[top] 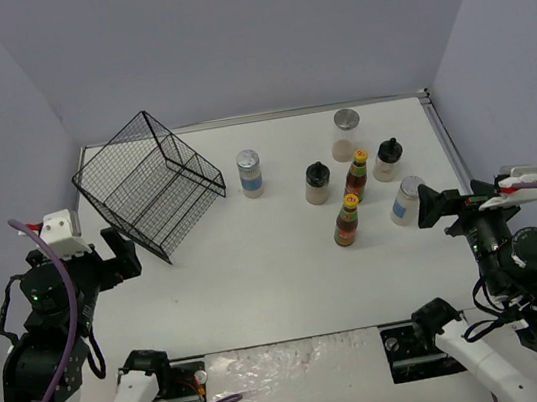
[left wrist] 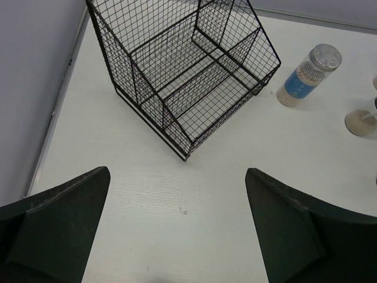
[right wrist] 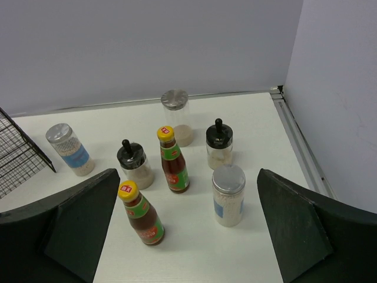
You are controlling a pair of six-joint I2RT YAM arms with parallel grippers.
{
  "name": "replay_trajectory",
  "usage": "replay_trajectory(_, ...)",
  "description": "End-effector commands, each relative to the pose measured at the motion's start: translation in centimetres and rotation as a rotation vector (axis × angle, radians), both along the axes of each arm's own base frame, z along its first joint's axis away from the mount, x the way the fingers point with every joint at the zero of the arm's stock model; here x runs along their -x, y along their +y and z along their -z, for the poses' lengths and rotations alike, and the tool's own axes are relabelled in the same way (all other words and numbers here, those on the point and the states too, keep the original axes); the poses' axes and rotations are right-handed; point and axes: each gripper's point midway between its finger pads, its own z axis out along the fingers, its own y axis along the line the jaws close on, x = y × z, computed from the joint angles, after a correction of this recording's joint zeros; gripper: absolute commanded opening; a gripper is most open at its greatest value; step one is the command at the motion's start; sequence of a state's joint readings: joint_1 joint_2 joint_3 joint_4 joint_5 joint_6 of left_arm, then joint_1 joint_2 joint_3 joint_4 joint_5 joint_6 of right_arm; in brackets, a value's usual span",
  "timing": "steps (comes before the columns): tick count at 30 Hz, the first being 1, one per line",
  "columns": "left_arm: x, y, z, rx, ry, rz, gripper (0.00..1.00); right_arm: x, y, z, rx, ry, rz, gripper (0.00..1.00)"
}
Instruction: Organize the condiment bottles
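The condiment bottles stand on the right half of the white table. Two dark red sauce bottles with yellow caps (right wrist: 175,160) (right wrist: 141,213) are in the middle, with two black-capped shakers (right wrist: 135,165) (right wrist: 219,144) beside them. A silver-lidded jar (right wrist: 228,194) stands nearest my right gripper (right wrist: 188,172), which is open and empty just short of the group. Another jar (right wrist: 175,118) is at the back, and a third (left wrist: 307,75) stands apart towards the basket. My left gripper (left wrist: 177,172) is open over bare table, in front of the basket.
A black wire basket (top: 150,183) stands upright at the back left, its open side facing the middle of the table. A raised rail (top: 448,149) runs along the table's right edge, and grey walls close in the back and both sides.
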State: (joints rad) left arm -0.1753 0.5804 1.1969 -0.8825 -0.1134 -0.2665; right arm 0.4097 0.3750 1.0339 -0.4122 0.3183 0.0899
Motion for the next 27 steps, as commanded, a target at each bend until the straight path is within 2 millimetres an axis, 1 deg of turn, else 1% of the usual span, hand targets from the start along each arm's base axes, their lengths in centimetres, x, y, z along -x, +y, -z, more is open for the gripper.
replay_trajectory(1, -2.0, -1.3, -1.5, 0.04, -0.047, 0.041, 0.97, -0.4, 0.3, -2.0, -0.031, -0.041, -0.005, 1.0)
replay_trajectory(4, -2.4, -1.7, -1.4, 0.04, -0.03, 0.062, 0.97, -0.8, 1.1, -1.3, -0.008, -0.014, -0.042, 1.0)
replay_trajectory(8, -3.0, -2.3, -1.2, 0.039, 0.0, 0.097, 0.97, -1.6, 2.9, 0.4, 0.018, 0.066, -0.116, 1.0)
replay_trajectory(12, -3.5, -2.5, -1.0, 0.024, 0.02, 0.106, 0.97, -2.5, 5.8, 2.8, 0.061, 0.145, -0.257, 1.0)
replay_trajectory(13, -3.5, -2.5, -1.0, 0.023, 0.02, 0.108, 0.97, -2.9, 6.0, 3.1, 0.066, 0.162, -0.257, 1.0)
replay_trajectory(16, -3.5, -2.5, -1.2, 0.023, 0.017, 0.107, 0.97, -4.6, 7.2, 4.7, 0.085, 0.249, -0.281, 1.0)
replay_trajectory(19, -3.4, -2.5, -1.2, 0.026, 0.018, 0.106, 0.97, -6.6, 8.5, 6.7, 0.066, 0.346, -0.282, 1.0)
replay_trajectory(20, -3.3, -2.5, -1.2, 0.028, 0.018, 0.106, 0.97, -7.5, 8.7, 7.8, 0.059, 0.39, -0.261, 1.0)
replay_trajectory(22, -3.3, -2.5, -1.1, 0.028, 0.018, 0.106, 0.97, -8.9, 9.4, 9.2, 0.045, 0.433, -0.247, 1.0)
replay_trajectory(24, -3.2, -2.9, -1.0, 0.037, 0.011, 0.131, 0.97, -10.2, 10.0, 11.8, 0.033, 0.501, -0.232, 1.0)
replay_trajectory(25, -3.3, -2.9, -0.9, 0.039, 0.012, 0.131, 0.97, -10.6, 10.2, 11.5, 0.013, 0.484, -0.229, 1.0)
replay_trajectory(27, -3.3, -3.1, -0.5, 0.047, 0.011, 0.137, 0.97, -11.7, 11.0, 14.1, -0.021, 0.524, -0.218, 1.0)
